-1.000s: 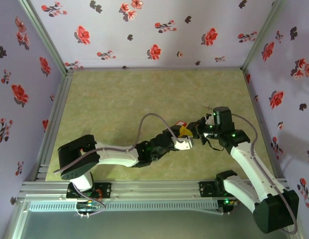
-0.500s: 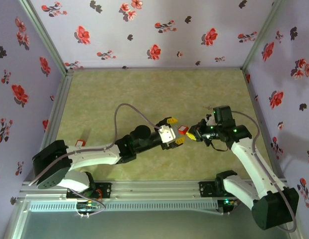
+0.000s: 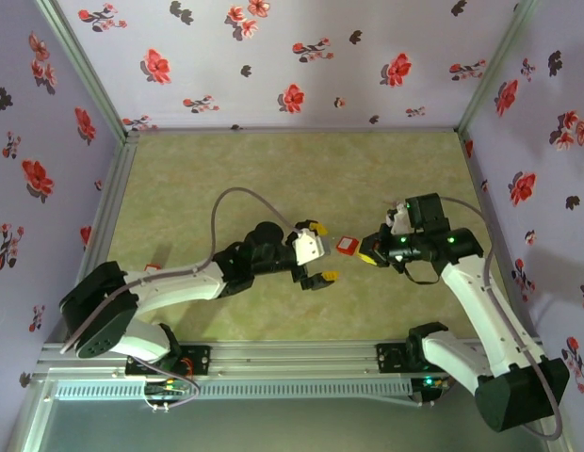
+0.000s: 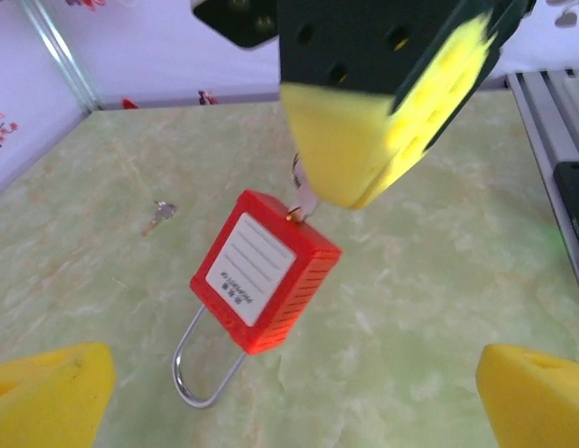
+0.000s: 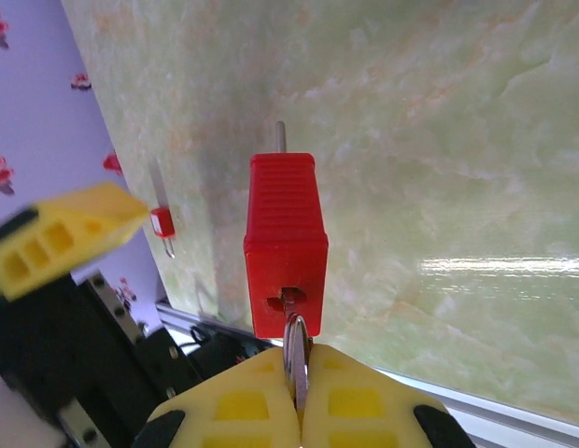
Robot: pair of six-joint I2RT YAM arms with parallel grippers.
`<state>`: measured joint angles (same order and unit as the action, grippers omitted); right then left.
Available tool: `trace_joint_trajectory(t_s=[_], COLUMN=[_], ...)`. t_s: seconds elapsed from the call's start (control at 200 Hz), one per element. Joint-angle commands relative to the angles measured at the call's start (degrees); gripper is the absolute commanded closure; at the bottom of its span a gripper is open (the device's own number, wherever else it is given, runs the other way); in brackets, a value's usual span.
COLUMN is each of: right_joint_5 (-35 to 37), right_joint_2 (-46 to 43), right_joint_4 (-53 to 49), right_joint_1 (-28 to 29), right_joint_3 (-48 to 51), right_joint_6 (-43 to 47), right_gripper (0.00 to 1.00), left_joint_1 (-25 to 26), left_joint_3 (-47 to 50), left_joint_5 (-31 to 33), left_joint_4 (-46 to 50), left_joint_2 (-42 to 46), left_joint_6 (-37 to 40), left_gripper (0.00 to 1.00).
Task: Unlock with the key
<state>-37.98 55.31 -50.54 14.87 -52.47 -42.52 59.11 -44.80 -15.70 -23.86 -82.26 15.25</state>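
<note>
A red padlock (image 3: pixel 347 246) hangs in the air above the table, carried by the key (image 5: pixel 296 359) that sits in its keyhole. My right gripper (image 3: pixel 372 254) is shut on the key's head, its yellow pads (image 5: pixel 243 406) pressed together just below the lock body (image 5: pixel 285 233). In the left wrist view the padlock (image 4: pixel 266 271) tilts, with its wire shackle (image 4: pixel 201 369) pointing down and the key (image 4: pixel 303 198) entering from above. My left gripper (image 3: pixel 316 252) stands open just left of the lock, its fingertips (image 4: pixel 47 392) wide apart and touching nothing.
A second, smaller red padlock (image 3: pixel 151 268) lies near the table's left edge and is also seen in the right wrist view (image 5: pixel 161 224). A loose key (image 4: pixel 159 217) lies on the green mat. Aluminium rails (image 3: pixel 273 358) border the near edge.
My left gripper has opened, let go of the padlock and drawn back to the left. The padlock now hangs from the key in the right gripper, which stayed shut.
</note>
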Motion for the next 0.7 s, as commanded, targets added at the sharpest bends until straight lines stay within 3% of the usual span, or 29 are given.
trace_joint_trajectory(t_s=[0.0,0.44,0.695], right_joint_5=[-1.91,-3.55,-3.94], right_joint_2=[-0.16,-2.06,-1.86], right_joint_4=[-6.48,-6.72,-5.47], right_joint_1=[-0.01,5.94,8.53], right_joint_3=[-2.51,-2.40,-2.30], right_joint_6=[9.70,12.51,12.60], right_gripper=[1.00,1.00,1.00], left_joint_1=[-0.40,-0.75,-0.75], left_joint_3=[-5.34,-11.36,-12.33], left_joint_5=[-5.48,-9.79,-10.72], left_joint_4=[6.98,10.81,12.94], left_joint_2=[-1.94,-7.85,-8.64], left_joint_6=[6.16,9.93,11.23], left_gripper=[0.00,0.00,0.07])
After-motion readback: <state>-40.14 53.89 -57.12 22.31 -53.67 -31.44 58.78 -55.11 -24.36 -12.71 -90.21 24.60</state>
